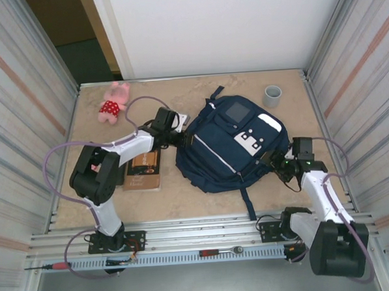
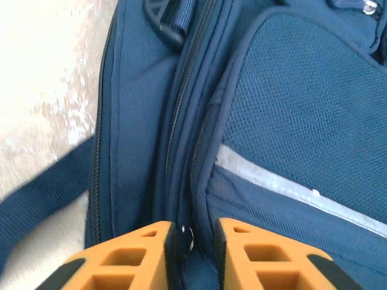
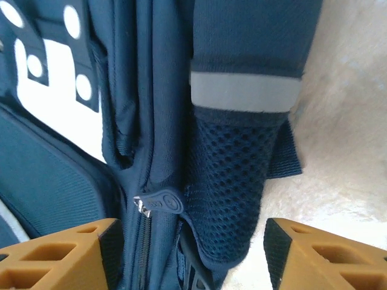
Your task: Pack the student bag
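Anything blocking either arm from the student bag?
Nothing visible. The left gripper straddles a zipper seam on the student bag; the right gripper flanks its mesh side pocket and zipper pull.

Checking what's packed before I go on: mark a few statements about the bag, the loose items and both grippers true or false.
1. The plush toy lies on the table, outside the student bag. True.
2. The cup stands inside the student bag. False: it stands on the table, past the bag's far right corner.
3. The right gripper has its fingers wide apart, with the bag's mesh side pocket between them. True.
4. The left gripper is over the plush toy. False: it is at the bag's left edge, well away from the toy.
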Robot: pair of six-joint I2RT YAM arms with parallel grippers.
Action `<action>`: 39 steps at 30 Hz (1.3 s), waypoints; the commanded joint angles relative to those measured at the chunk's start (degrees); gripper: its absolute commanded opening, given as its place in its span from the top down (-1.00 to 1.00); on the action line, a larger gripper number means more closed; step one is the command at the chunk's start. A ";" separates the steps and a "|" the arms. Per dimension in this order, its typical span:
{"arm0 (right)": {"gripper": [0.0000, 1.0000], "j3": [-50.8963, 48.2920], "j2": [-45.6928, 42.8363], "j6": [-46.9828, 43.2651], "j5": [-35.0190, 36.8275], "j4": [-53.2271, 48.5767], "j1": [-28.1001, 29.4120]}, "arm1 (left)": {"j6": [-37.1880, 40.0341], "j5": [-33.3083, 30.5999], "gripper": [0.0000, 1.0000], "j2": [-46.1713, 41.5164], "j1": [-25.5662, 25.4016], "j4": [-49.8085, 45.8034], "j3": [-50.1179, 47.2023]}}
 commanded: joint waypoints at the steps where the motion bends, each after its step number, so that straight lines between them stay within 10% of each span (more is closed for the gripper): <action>1: -0.23 -0.12 3.55 2.49 2.61 6.04 3.52 | -1.38 0.88 0.59 -3.19 -0.91 -0.97 -4.49; 17: -0.11 9.29 20.00 3.74 4.45 16.79 18.11 | -1.59 -3.30 0.69 -15.38 -8.91 -7.29 -16.36; 23: -0.38 13.29 18.52 3.26 8.79 7.86 18.03 | -3.32 -8.18 0.40 -22.88 -11.64 -11.62 -14.55; 29: -0.39 11.04 10.16 4.75 7.60 -0.43 11.47 | -9.42 -6.51 0.28 -23.31 -1.75 -11.67 -8.97; 39: -0.29 3.07 6.58 9.37 -1.91 13.88 12.77 | -5.70 -0.98 0.41 -4.50 9.56 -13.46 2.72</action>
